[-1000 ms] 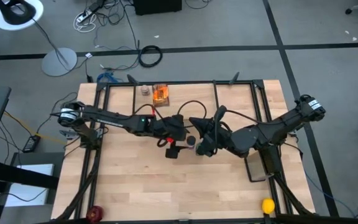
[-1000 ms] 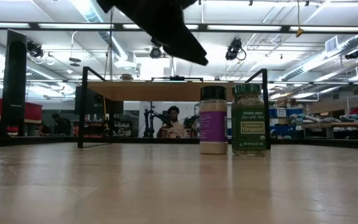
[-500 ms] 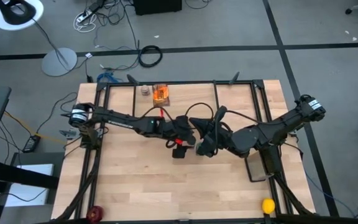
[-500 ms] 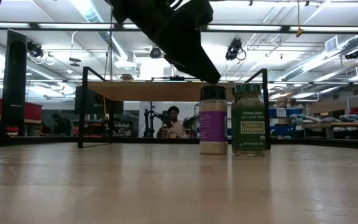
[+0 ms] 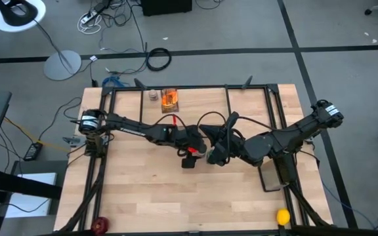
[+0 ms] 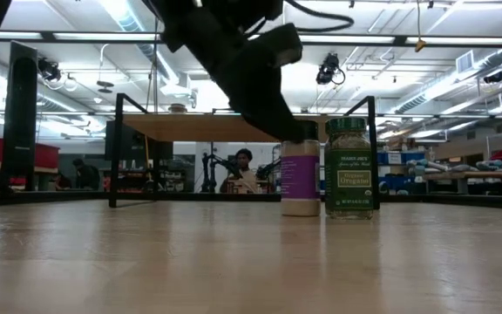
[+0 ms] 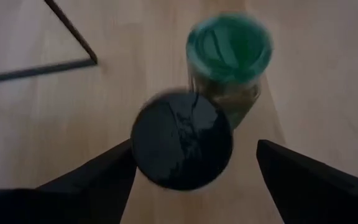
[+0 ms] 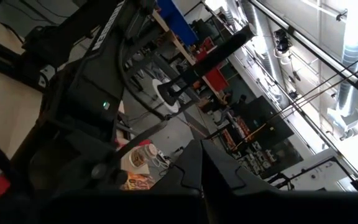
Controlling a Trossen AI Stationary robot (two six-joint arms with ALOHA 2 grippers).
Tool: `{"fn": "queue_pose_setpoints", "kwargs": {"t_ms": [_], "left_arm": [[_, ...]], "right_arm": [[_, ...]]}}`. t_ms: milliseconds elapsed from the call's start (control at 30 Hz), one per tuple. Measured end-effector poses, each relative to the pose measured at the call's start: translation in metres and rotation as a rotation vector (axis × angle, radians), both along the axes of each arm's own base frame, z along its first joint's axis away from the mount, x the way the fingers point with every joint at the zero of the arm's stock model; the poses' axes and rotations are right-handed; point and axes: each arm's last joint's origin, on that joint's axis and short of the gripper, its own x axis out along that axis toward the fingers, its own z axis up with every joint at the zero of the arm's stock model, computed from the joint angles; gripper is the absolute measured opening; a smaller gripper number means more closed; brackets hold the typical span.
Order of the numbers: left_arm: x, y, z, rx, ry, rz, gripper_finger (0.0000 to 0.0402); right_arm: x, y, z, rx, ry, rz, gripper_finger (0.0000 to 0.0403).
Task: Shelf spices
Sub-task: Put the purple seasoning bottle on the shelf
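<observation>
Wooden tabletop (image 5: 143,190) is seen from above, ringed by a black frame, with grey workshop floor and cables beyond. Near the far edge stands the shelf (image 6: 234,127), a low riser on thin black legs; on it a tiny pale-capped jar (image 5: 153,95) and a brown-orange packet (image 5: 170,99) can be made out.

At mid-table two jars stand upright and nearly touching: the dark-lidded purple-labelled jar (image 6: 300,174) and the green-lidded jar (image 6: 350,168).

The left gripper (image 7: 194,168) is held wide open directly above the dark-lidded jar, whose round lid (image 7: 182,148) lies between the two fingers (image 7: 95,177). The green lid (image 7: 229,46) is seen just beyond it. The jar's long axis is vertical, so a straight descent seems called for, with little clearance on the neighbour's side.

The right gripper (image 5: 214,156) is closed, empty, and waits high above the table.

From above, both jars are mostly hidden under the arms. Contact between finger and jar cannot be told.
</observation>
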Motion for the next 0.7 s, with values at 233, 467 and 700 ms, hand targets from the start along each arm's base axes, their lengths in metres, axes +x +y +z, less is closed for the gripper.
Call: {"fn": "queue_pose_setpoints", "kwargs": {"t_ms": [233,467,700], "left_arm": [[0.0037,0.0011,-0.0003,0.013,-0.035,0.031,0.0319],[0.0055,0.0037,-0.0035,0.014,-0.035,0.047,0.0277],[0.0053,0.0039,-0.0058,-0.002,-0.022,0.064,0.0220]], "right_arm": [[0.0000,0.0000,0.0000,0.000,0.000,0.000,0.0000],[0.0000,0.0000,0.0000,0.000,0.000,0.000,0.0000],[0.0000,0.0000,-0.0003,-0.002,0.003,0.000,0.0000]]}}
